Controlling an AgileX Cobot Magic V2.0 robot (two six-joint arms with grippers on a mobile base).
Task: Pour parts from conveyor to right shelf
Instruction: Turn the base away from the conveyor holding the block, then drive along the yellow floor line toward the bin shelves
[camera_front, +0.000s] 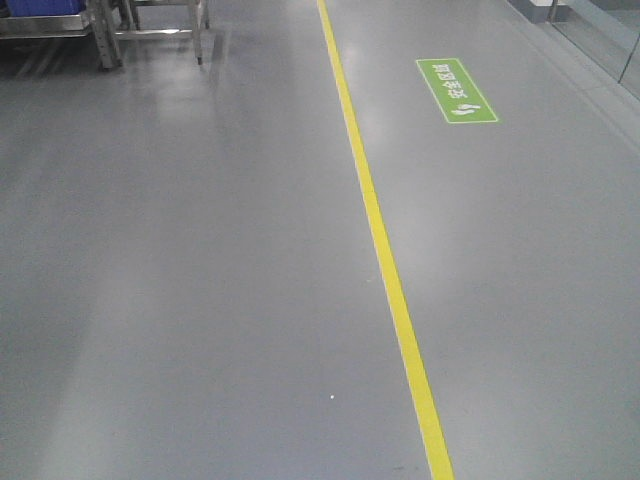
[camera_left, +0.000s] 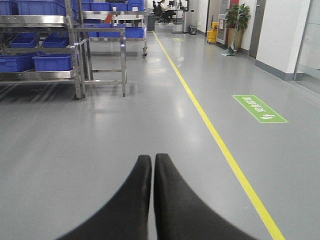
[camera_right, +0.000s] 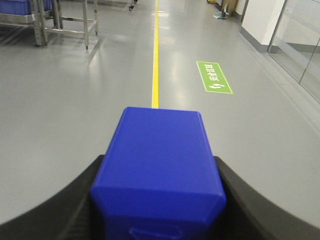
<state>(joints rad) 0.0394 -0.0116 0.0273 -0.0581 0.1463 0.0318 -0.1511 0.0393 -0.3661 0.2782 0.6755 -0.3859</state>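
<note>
Grey glossy floor (camera_front: 200, 300) all round, yellow line (camera_front: 385, 250) running ahead; no conveyor in any view.

Blue block (camera_right: 160, 135) is clamped in my right gripper (camera_right: 159, 160), a dark finger on each flank, carried above the floor. I judge it to be light, hollow moulded plastic. It looks stiff and not fragile, but its faces are smooth, so it could slip if tilted hard. The flat opposite sides are the place to hold it, and the fingers are there. The rounded corners would give poor purchase.

Left gripper (camera_left: 152, 157) is pressed together, nothing between its tips.

Only the right wrist view shows the block. Only the left wrist view shows the shelf (camera_left: 37, 50) properly: ahead to the left, blue bins (camera_left: 52, 62) on its levels, steel table (camera_left: 105, 55) just beside it. Front view catches only the shelf's foot at top left, plus the green floor sign (camera_front: 456, 90).
</note>
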